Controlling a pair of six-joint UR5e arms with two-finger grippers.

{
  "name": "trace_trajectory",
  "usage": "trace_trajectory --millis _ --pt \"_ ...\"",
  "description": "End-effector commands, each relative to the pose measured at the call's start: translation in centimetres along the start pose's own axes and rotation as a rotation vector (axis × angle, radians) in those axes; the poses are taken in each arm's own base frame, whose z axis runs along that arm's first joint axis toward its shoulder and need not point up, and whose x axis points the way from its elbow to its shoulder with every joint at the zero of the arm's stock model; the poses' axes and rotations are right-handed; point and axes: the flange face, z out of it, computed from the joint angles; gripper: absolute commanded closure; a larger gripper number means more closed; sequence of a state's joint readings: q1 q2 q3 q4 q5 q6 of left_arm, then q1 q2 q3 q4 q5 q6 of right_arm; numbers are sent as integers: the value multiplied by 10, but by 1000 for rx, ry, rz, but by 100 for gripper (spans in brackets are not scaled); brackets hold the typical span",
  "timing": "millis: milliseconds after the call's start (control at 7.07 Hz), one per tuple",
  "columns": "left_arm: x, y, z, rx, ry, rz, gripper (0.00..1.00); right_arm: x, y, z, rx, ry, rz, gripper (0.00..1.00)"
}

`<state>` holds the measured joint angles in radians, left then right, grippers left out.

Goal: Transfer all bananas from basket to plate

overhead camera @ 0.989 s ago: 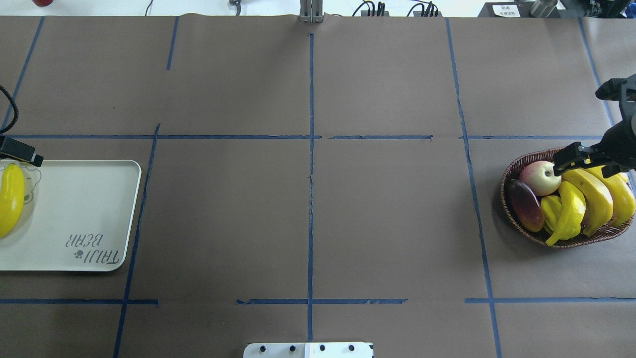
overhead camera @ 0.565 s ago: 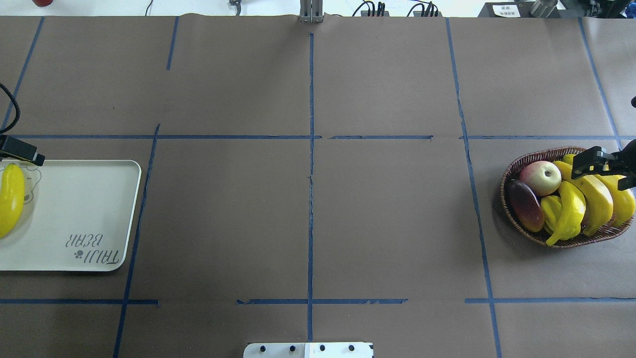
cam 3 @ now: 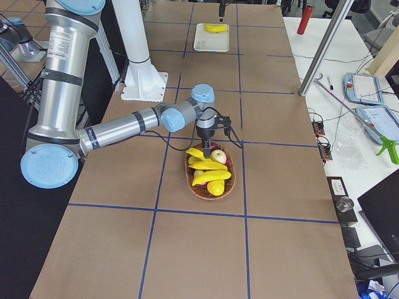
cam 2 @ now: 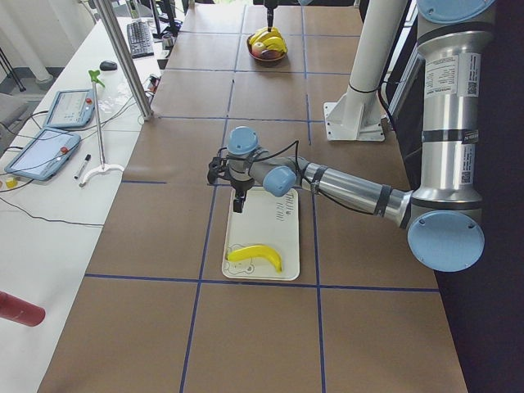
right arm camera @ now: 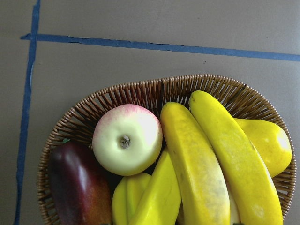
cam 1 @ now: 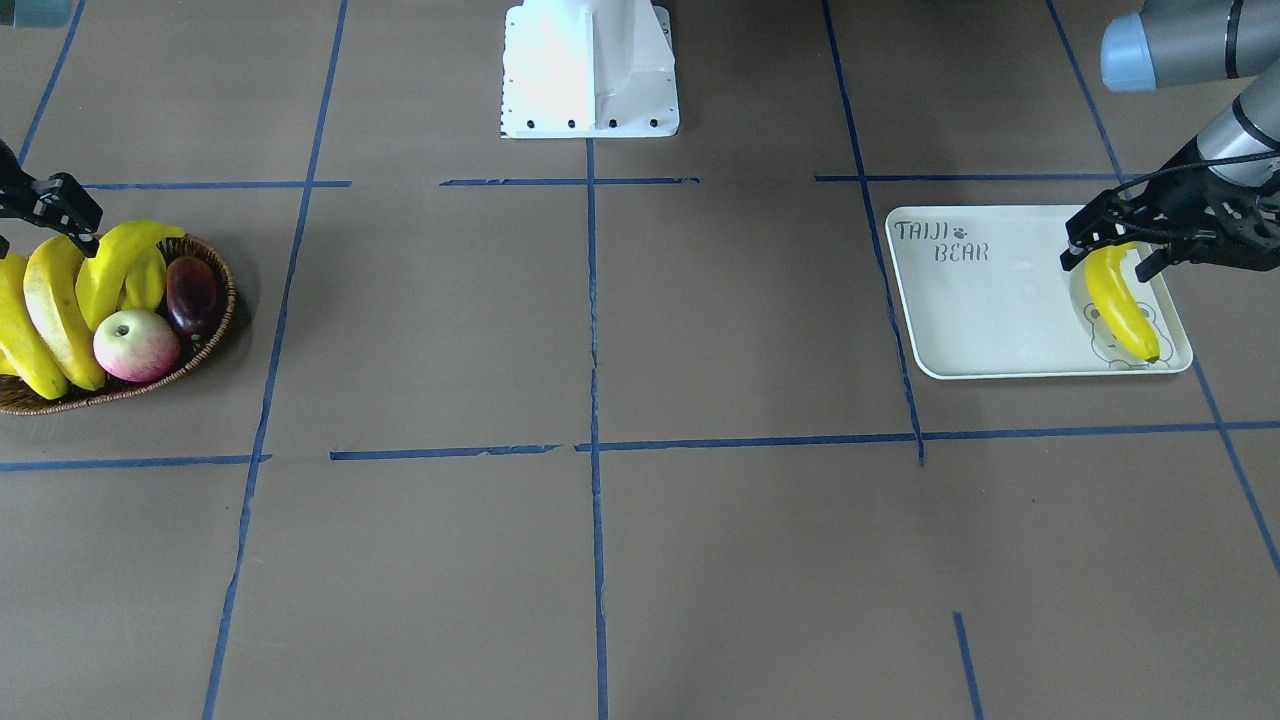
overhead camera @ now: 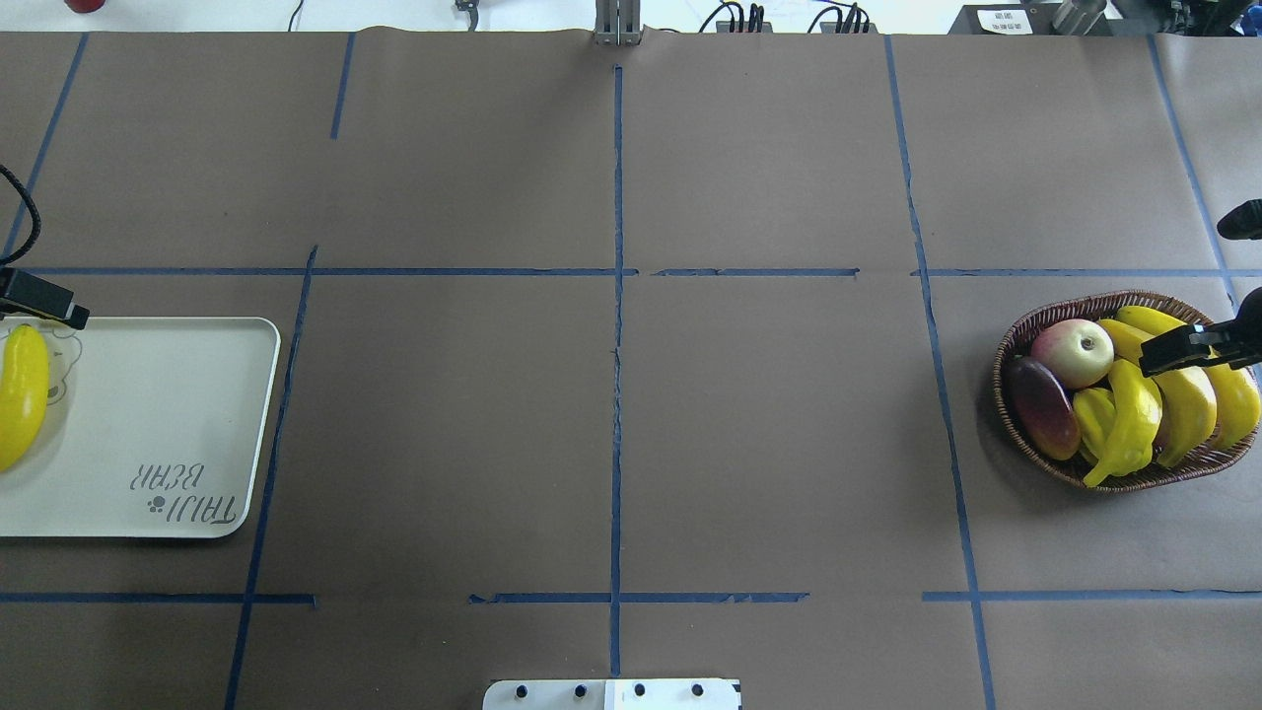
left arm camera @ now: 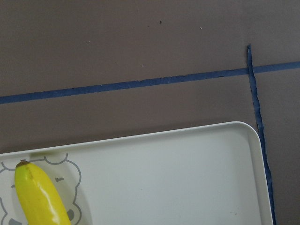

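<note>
Left gripper (cam 1: 1112, 245) and right gripper (cam 1: 52, 203) over a brown table (cam 1: 700, 560) marked with blue tape lines (cam 1: 592, 330). The basket (cam 1: 215, 310) stood at one end of the table; the plate (cam 1: 980, 320) lay well apart from the basket, at the opposite end.

Right gripper: it hung over the basket's robot-side rim, above the three bananas (cam 1: 55, 300) that lay side by side in the basket. Only one dark finger (overhead camera: 1183, 347) showed plainly, crossing above the middle banana. The rest was cut off by the view's edge, but the jaws stood open; it could not be told whether the finger touched the fruit. An apple (cam 1: 135, 343) and a dark red fruit (cam 1: 192, 290) lay in the basket beside the bananas, on the side towards the plate.

Left gripper: the jaws stood spread and held nothing. Seen from the table's end, it hung raised above the plate, clear of the lone banana (cam 1: 1120, 300). That banana lay flat on the plate's half farthest from the basket, partly covering the bear drawing (cam 1: 1105, 345).
</note>
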<state>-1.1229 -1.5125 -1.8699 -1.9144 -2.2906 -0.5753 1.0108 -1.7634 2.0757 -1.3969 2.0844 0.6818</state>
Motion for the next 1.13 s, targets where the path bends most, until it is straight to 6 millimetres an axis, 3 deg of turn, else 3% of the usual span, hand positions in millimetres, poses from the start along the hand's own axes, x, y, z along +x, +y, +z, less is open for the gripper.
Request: trace_trajectory --millis 0,424,565,989 --pt "0 0 1 -1 0 1 0 -12 3 0 11 -28 223 8" --pt "1 0 0 -1 2 2 0 -31 27 21 6 -14 557 16" --pt "1 0 0 -1 2 2 0 -32 47 39 29 16 576 17" --pt "2 0 -1 1 3 4 0 -24 67 44 20 33 573 18"
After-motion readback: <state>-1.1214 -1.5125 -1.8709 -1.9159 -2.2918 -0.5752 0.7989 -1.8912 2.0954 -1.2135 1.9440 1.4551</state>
